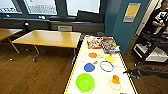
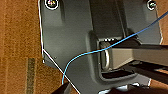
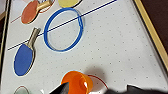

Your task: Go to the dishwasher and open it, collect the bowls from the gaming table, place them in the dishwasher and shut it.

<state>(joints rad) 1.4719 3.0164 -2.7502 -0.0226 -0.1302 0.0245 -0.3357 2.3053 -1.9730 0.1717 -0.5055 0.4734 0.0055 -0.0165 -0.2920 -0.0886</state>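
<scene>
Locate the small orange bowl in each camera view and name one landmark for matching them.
Head view: the orange bowl stands on the white gaming table, near its right yellow edge.
Right wrist view: the orange bowl sits large and close, on the white top.
Left wrist view: not in it.
Shared landmark: the blue ring, just beyond the bowl.

On the gaming table (image 1: 125, 75), the big bowl (image 1: 85, 82) sits near the front-left edge, the small bowl (image 1: 115, 79) to its right. Paddles (image 1: 89, 67) and a ring (image 1: 106, 66) lie behind them, boxes (image 1: 102, 43) at the far end. Wooden tables (image 1: 50, 38) stand left.
</scene>
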